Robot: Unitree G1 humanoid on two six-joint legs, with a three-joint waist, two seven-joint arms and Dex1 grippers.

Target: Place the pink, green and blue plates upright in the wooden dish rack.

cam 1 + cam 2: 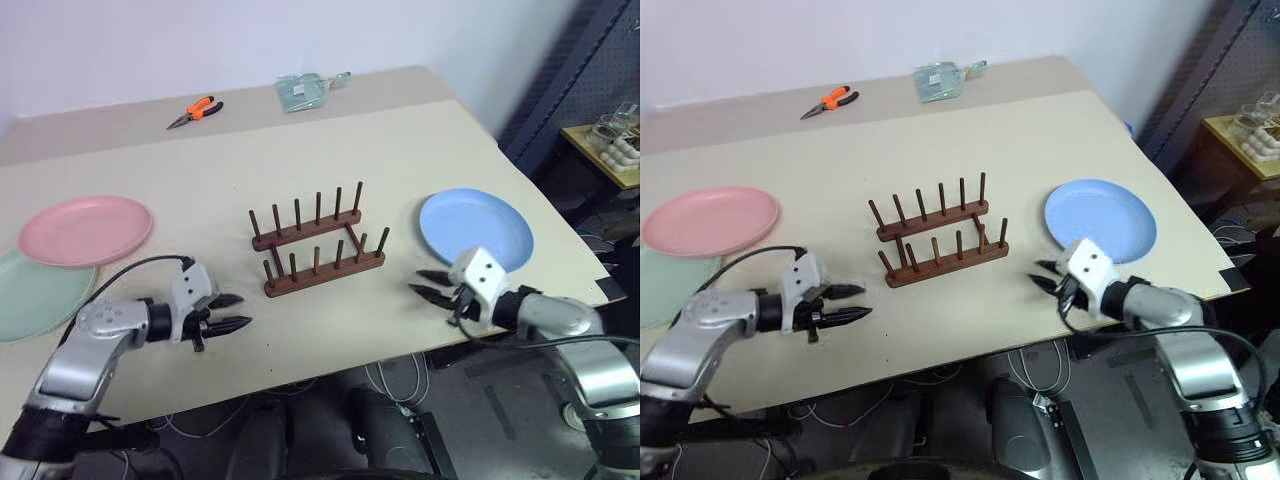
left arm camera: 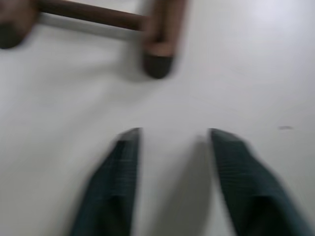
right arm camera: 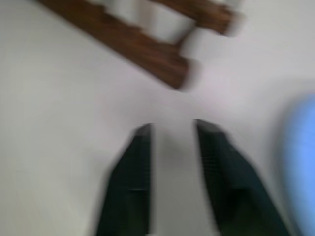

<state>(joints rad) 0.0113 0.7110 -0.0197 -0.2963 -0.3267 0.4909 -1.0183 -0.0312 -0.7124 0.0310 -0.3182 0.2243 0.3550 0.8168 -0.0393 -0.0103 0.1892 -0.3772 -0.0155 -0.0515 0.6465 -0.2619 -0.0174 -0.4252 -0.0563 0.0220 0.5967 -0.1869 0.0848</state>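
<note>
The wooden dish rack (image 1: 318, 244) stands near the middle of the counter (image 1: 400, 140), its dowels upright and every slot bare. The pink plate (image 1: 86, 229) lies flat near the counter's left edge, and its near rim overlaps the green plate (image 1: 35, 293), which lies flat just nearer the front edge at the left. The blue plate (image 1: 474, 229) lies flat toward the right edge, level with the rack and well apart from it. The left claw (image 1: 232, 312) hangs over the bare counter close to the front edge, between the green plate and the rack, pointing toward the rack; its two black fingers (image 2: 118, 172) stand a little apart and pinch nothing. The right claw (image 1: 432, 285) hangs just beside the near rim of the blue plate, pointing toward the rack; its fingers (image 3: 133, 167) show a narrow gap between the tips and hold nothing. At the far edge of the counter lie orange-handled pliers (image 1: 195, 112) and, to their right, a clear plastic bag (image 1: 308, 91).
</note>
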